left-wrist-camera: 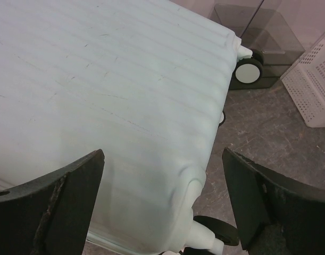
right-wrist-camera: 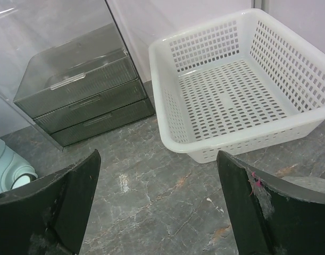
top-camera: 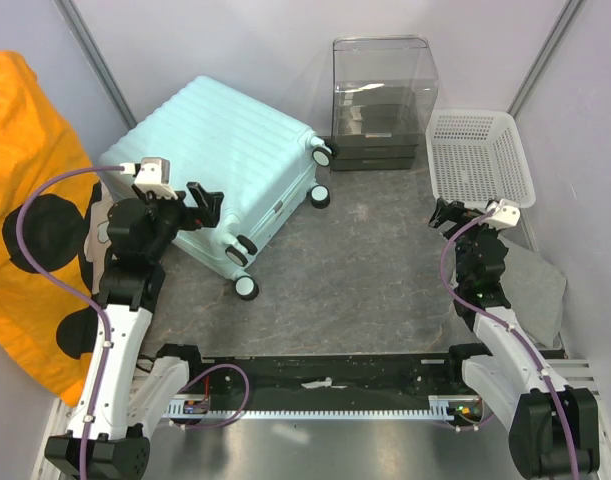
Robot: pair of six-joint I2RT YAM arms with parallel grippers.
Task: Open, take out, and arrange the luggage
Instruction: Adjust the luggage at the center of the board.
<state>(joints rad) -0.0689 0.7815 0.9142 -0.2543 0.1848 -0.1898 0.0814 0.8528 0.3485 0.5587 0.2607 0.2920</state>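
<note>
The mint ribbed hard-shell suitcase [top-camera: 220, 170] lies flat just beneath the wide-spread left pincer [top-camera: 207, 207], wheeled end nearest, while the equally spread right pincer [top-camera: 445, 216] hovers well away from it.

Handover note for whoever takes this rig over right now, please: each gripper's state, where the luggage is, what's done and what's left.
Left gripper: open, empty, poised over the near corner of the luggage, not touching it.
Right gripper: open, empty, on the right side, facing the white basket and the clear drawer box.
Luggage: far left of the table, lying flat with its ribbed shell up and its wheels towards the centre, closed.
Done: nothing visible yet.
Left: open the luggage, take out the contents (hidden for now) and arrange them.
</note>
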